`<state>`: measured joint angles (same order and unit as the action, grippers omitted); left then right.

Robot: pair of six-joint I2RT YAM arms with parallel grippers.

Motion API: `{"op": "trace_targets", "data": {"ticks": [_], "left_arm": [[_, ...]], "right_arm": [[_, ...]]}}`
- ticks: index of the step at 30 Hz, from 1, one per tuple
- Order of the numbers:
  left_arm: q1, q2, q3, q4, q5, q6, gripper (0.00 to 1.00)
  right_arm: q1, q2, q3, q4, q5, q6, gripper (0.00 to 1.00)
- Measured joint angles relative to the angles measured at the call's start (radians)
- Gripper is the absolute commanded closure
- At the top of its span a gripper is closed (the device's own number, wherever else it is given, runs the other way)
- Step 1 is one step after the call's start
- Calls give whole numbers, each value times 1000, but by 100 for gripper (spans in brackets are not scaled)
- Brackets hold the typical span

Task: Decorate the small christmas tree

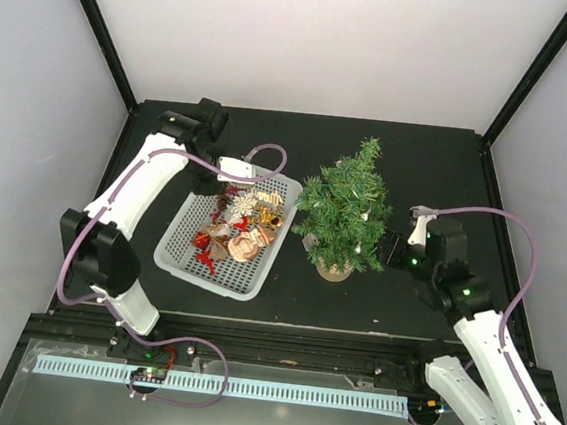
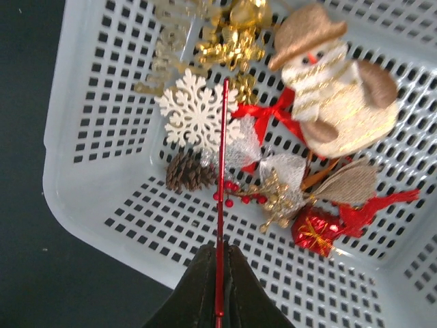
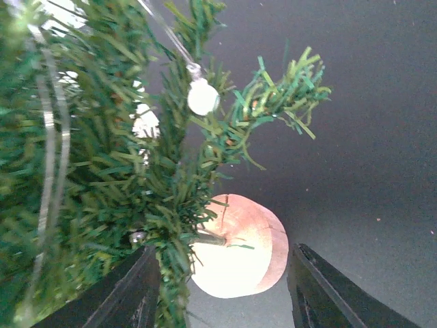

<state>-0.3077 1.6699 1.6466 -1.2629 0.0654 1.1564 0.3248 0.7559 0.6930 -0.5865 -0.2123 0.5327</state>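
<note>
Right tool (image 3: 225, 290) is standing half open and empty at the small christmas tree (image 1: 347, 211), probably light and tippy, best gripped by its stiff trunk (image 3: 210, 238).

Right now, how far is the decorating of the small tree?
Done: no ornament visible on the small christmas tree, only small white bulbs. In hand: the left gripper is shut on a thin red stick over the white basket; the right gripper is open by the tree. Left: the snowman, snowflake, pine cone and the rest.
</note>
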Motion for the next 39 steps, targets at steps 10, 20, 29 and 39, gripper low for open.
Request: {"op": "trace_targets", "data": {"ticks": [10,20,29,39], "left_arm": [[106,-37,190,-121,395,-117,98],[149,-179,206,-213,859,-228,98],[149,-373,206,6,1134,-559,99],[149,-514,-80,802,1410,-1323,99]], "right_arm": [[1,-179,111,-49,-13,-62,48],[43,-129,427,-94,-18,-134,46],[74,-59,597,-24,-224,-114,46],[386,166,828,-12,-234,-140,46]]}}
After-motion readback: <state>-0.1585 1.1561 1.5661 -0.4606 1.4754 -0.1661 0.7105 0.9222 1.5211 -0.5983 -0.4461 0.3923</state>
